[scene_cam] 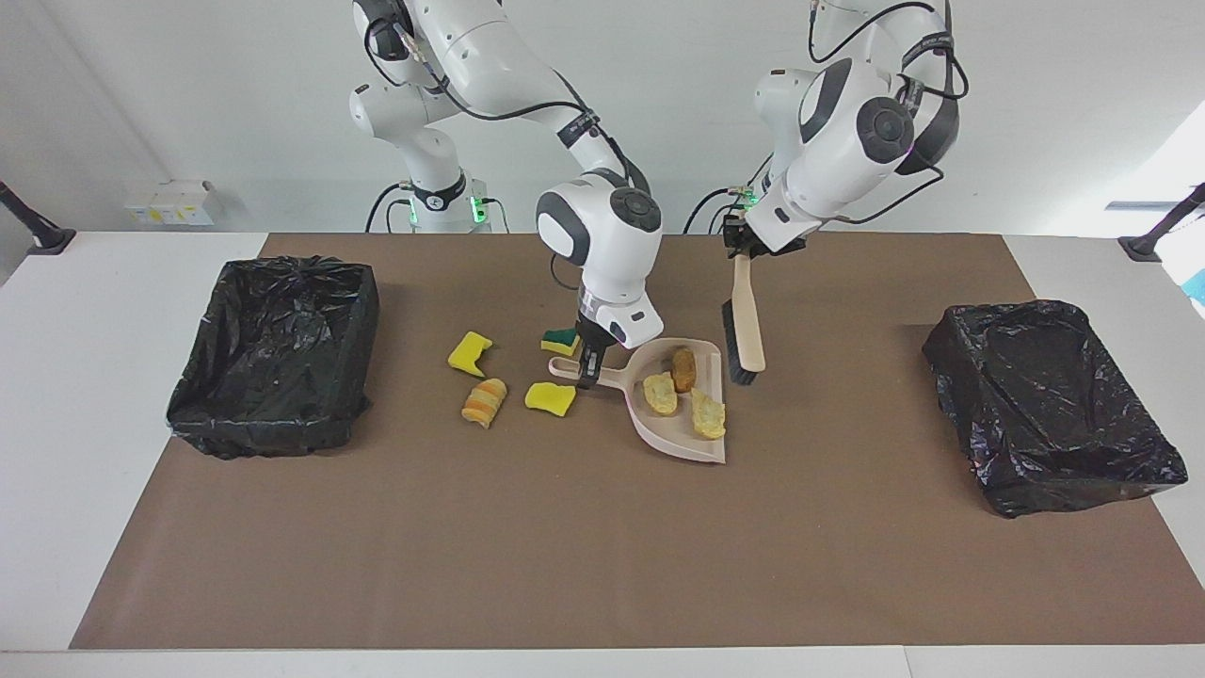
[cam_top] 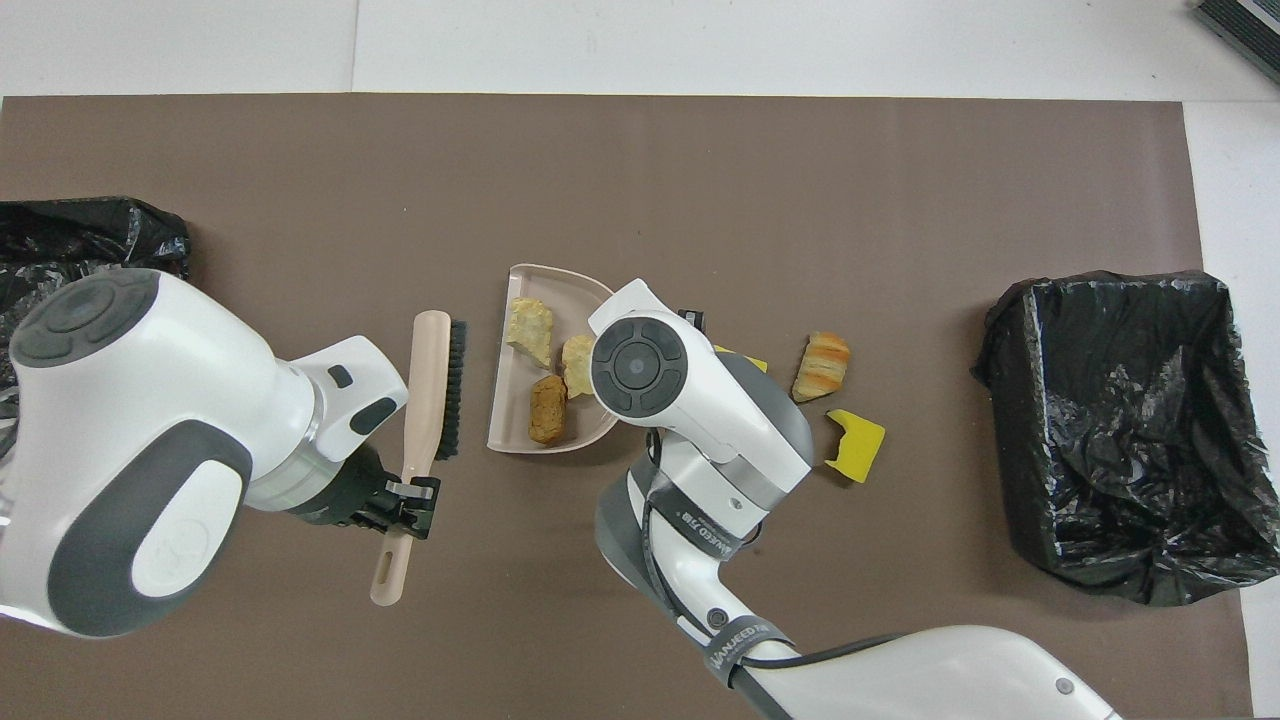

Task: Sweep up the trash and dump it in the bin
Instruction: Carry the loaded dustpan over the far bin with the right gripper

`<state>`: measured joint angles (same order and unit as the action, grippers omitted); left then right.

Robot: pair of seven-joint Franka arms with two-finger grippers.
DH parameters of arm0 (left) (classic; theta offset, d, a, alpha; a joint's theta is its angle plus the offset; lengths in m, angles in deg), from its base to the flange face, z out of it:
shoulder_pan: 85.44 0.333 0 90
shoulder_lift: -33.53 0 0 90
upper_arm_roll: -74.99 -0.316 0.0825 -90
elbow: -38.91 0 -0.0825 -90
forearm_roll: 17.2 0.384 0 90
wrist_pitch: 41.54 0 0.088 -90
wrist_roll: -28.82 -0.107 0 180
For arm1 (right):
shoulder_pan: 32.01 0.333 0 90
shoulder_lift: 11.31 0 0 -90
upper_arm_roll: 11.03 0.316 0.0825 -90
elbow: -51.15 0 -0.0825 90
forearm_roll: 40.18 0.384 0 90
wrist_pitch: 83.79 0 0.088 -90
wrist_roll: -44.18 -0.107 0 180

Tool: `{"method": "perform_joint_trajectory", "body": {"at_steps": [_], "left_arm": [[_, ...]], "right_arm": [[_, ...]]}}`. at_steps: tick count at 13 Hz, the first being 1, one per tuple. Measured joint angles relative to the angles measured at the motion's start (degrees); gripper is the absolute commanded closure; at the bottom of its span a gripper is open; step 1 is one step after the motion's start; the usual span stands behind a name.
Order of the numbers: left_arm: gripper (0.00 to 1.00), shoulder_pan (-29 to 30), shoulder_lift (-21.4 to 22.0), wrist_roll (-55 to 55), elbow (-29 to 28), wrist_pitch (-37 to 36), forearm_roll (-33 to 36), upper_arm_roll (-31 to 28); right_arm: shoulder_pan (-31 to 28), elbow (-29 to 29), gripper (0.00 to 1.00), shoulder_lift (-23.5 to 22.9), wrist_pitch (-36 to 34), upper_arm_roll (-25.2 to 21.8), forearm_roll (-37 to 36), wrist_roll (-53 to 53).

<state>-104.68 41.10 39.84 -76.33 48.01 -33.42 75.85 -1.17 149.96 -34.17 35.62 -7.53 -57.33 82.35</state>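
My right gripper is shut on the handle of the beige dustpan, which is held just above the brown mat; in the overhead view the dustpan shows but my arm hides the gripper. Three tan lumps lie in the pan. My left gripper is shut on the beige brush, which hangs beside the pan's open edge, bristles toward it. Loose on the mat, toward the right arm's end: a yellow sponge, a striped chunk, another yellow sponge, and a yellow-green sponge.
A black-lined bin stands at the right arm's end of the mat. A second black-lined bin stands at the left arm's end.
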Motion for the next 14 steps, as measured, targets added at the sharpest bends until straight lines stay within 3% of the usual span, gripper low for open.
{"method": "perform_joint_trajectory", "body": {"at_steps": [4, 8, 11, 14], "left_arm": [[1.0, 0.8, 2.2, 0.1, -1.6, -3.0, 1.5, 0.2], [1.0, -0.7, 7.0, 7.1, -9.8, 1.5, 1.5, 2.8], [1.0, -5.7, 8.8, 16.5, -14.2, 8.5, 1.5, 6.3], [1.0, -14.4, 6.7, 22.6, -16.5, 15.4, 1.5, 7.1]], "right_arm": [[-3.1, -0.2, 1.0, 4.0, -2.9, 0.0, 0.9, 1.6], [-10.2, -0.6, 1.0, 8.0, -6.8, -0.1, 3.6, 12.0], [-16.5, -1.9, 1.0, 10.0, -9.6, -0.4, 4.6, 20.8], [-22.7, -3.0, 1.0, 11.0, -10.0, -0.5, 4.8, 28.4]]}}
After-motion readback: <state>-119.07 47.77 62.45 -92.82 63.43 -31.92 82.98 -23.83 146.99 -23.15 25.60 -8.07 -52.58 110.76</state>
